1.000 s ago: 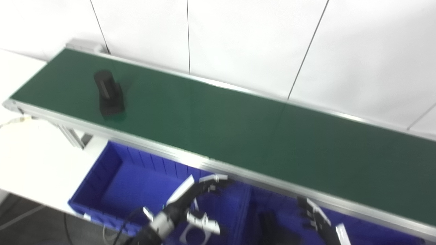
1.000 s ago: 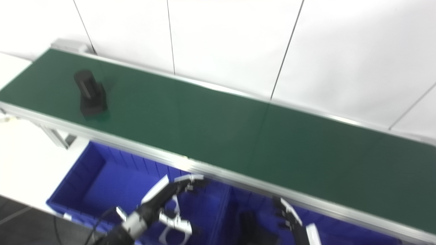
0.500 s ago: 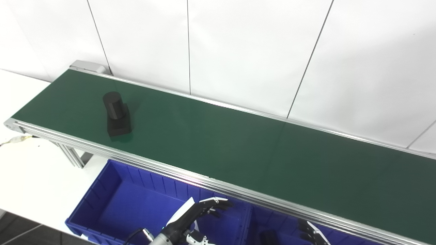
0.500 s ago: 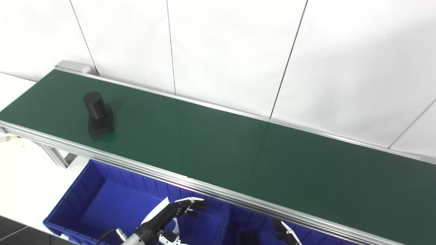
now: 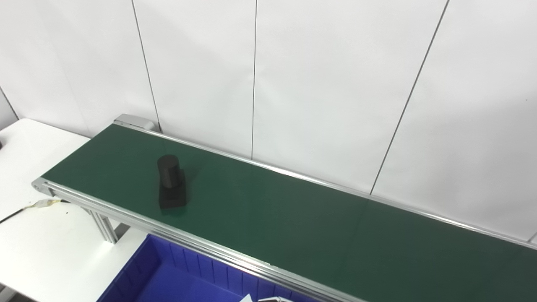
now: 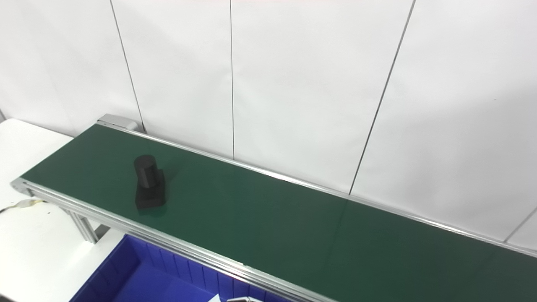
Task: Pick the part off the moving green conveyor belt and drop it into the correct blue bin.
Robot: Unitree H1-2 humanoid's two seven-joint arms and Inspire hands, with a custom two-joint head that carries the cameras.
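The black part [image 5: 170, 182] is riding the green belt [image 5: 293, 218]; time the reach. Whether either hand is gripping, I cannot tell.

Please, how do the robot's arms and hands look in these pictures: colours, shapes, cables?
Very little shows. At the bottom edge, near the blue plastic bin, only a sliver of the left hand is visible: a white pointed piece beside a thin pale grey part. No arm, cable or marking can be seen. The right hand is out of view.
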